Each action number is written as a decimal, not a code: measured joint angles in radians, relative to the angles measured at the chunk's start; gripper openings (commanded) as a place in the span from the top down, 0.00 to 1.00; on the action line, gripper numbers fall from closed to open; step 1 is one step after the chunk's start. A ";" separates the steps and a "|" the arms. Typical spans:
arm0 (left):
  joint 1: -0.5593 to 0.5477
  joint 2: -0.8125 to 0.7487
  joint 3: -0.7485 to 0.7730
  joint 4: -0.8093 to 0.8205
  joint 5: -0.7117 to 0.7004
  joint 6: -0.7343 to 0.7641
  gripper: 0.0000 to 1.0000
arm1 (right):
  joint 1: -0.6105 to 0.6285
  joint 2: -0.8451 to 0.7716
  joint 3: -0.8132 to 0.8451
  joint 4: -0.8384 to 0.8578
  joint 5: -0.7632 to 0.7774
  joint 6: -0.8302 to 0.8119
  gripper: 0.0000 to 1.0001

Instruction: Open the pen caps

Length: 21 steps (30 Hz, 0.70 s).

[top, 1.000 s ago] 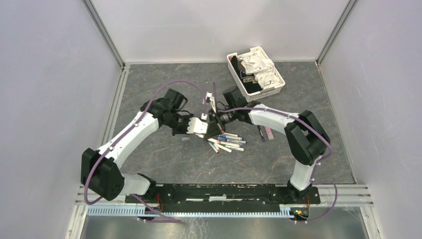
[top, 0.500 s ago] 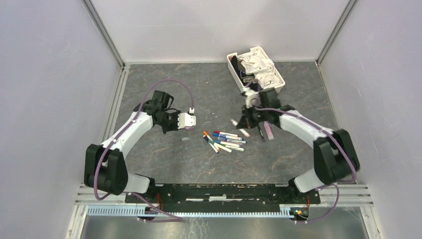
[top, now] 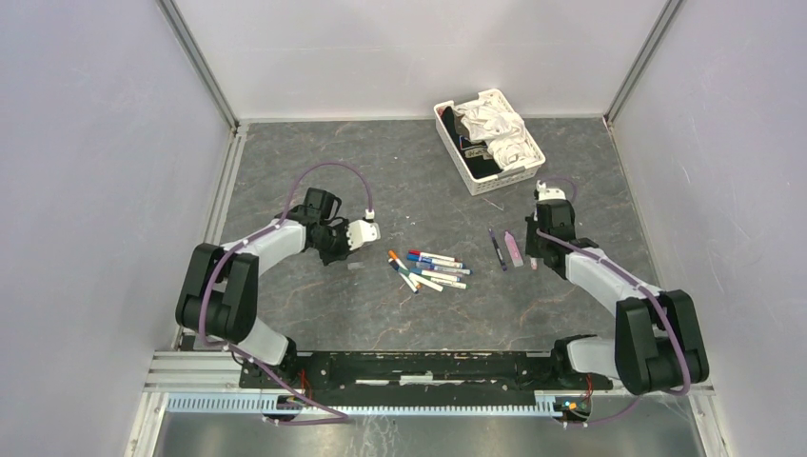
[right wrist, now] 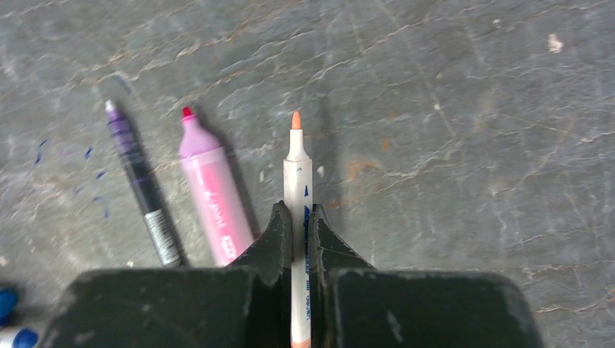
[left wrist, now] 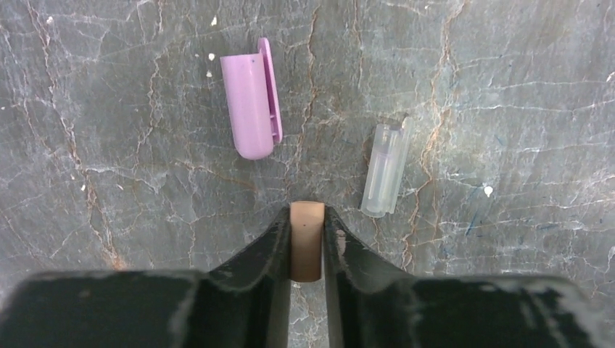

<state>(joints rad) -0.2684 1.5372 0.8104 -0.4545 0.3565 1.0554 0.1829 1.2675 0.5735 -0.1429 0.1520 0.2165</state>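
In the left wrist view my left gripper is shut on a short orange-tan pen cap, low over the table. Just beyond it lie a purple cap and a clear cap. My right gripper is shut on a white pen whose orange tip is bare. It is held beside an uncapped pink marker and a dark purple pen. From above, the left gripper is left of a cluster of several pens, and the right gripper is to their right.
A white basket holding crumpled cloth stands at the back right. Grey walls with metal rails enclose the marbled table on three sides. Both arm bases sit on the rail at the near edge.
The two grippers, close together over the pen cluster a second ago, have pulled apart. The left one went left and down with the cap; the right one swung right with the pen.
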 measured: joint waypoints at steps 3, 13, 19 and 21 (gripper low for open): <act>-0.004 0.008 0.000 0.014 0.006 -0.026 0.61 | -0.015 0.032 0.000 0.037 0.061 0.000 1.00; -0.009 0.006 0.043 -0.028 0.074 -0.087 0.46 | -0.028 0.137 0.001 0.093 0.121 -0.005 0.92; -0.009 0.003 0.153 -0.105 0.082 -0.156 0.23 | -0.028 0.142 0.002 0.100 0.117 -0.005 0.81; -0.009 -0.004 0.203 -0.122 0.067 -0.193 0.22 | -0.028 0.145 0.006 0.098 0.115 -0.005 0.78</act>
<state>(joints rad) -0.2771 1.5330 1.0130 -0.5770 0.4232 0.8619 0.1547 1.4124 0.5793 -0.0444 0.2668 0.2115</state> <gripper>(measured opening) 0.732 0.185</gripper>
